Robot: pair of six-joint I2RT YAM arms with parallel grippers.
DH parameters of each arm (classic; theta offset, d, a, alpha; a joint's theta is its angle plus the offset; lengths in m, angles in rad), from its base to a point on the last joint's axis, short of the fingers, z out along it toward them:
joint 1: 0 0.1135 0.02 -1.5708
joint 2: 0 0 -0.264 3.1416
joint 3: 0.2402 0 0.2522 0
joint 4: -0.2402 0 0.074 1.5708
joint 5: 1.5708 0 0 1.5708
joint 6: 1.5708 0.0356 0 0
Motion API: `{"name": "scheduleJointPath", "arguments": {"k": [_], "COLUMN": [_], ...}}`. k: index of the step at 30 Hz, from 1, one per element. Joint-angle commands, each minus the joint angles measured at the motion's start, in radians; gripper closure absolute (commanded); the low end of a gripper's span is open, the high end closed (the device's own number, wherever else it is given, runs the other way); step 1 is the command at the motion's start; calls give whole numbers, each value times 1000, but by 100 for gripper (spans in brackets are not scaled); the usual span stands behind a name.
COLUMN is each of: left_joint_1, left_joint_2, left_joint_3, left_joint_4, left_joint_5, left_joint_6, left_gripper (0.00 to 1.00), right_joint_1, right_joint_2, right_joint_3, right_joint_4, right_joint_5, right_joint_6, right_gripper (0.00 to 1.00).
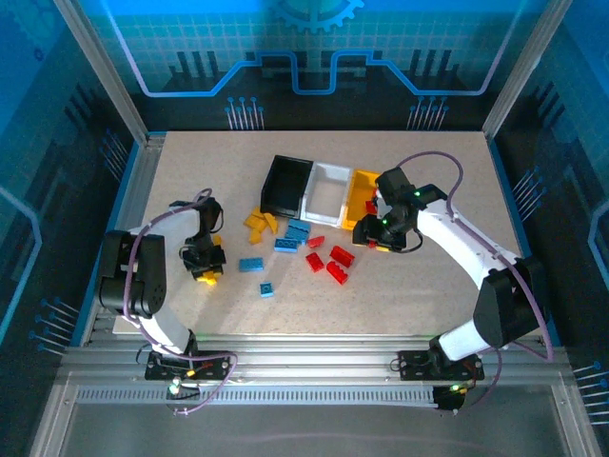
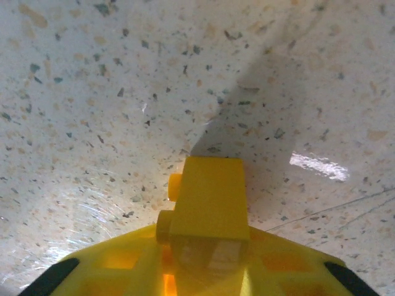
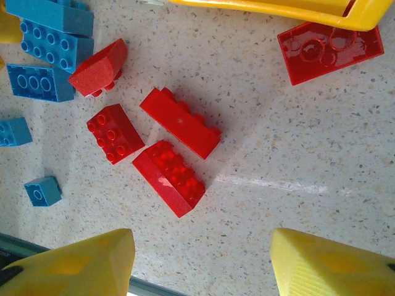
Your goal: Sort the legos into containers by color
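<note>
My left gripper [image 1: 204, 265] is low over the left part of the table, shut on a yellow lego [image 2: 210, 197] that sticks out from between its yellow fingers [image 2: 111, 271]. My right gripper [image 3: 203, 262] stands open above bare table, just near of several red legos [image 3: 179, 122]. In the top view the right gripper [image 1: 377, 238] hangs beside the yellow bin [image 1: 362, 195]. The containers sit in a row: black [image 1: 287, 184], white [image 1: 328, 190], then yellow. Blue legos [image 1: 293, 233] and yellow legos [image 1: 259, 224] lie in front of the bins.
Loose blue bricks [image 1: 252, 264] lie mid-table. One red brick [image 3: 330, 52] lies upside down by the yellow bin's rim [image 3: 278, 9]. The table's metal front edge [image 1: 304, 343] runs along the near side. Frame posts stand at the back corners.
</note>
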Motion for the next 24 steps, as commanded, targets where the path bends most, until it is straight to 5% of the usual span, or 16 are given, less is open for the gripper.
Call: {"name": "scheduleJointPath", "arguments": {"k": [1, 13, 17, 24], "left_joint_1": [11, 0, -32, -128], "left_joint_2": [-27, -230, -97, 271], "left_joint_3": [13, 254, 410, 795], "left_joint_4": [-12, 23, 153, 171], "left_joint_5": [15, 378, 468, 464], "left_joint_6": [8, -194, -305, -353], "left_gripper": [78, 77, 76, 76], "right_joint_1": [5, -62, -62, -58], "right_joint_2": [-22, -143, -174, -257], "right_joint_3": [29, -59, -97, -147], "right_joint_4": [-17, -22, -15, -28], "right_joint_5": [5, -69, -94, -86], "right_joint_6": [14, 45, 68, 116], "right_gripper": [38, 38, 38, 38]}}
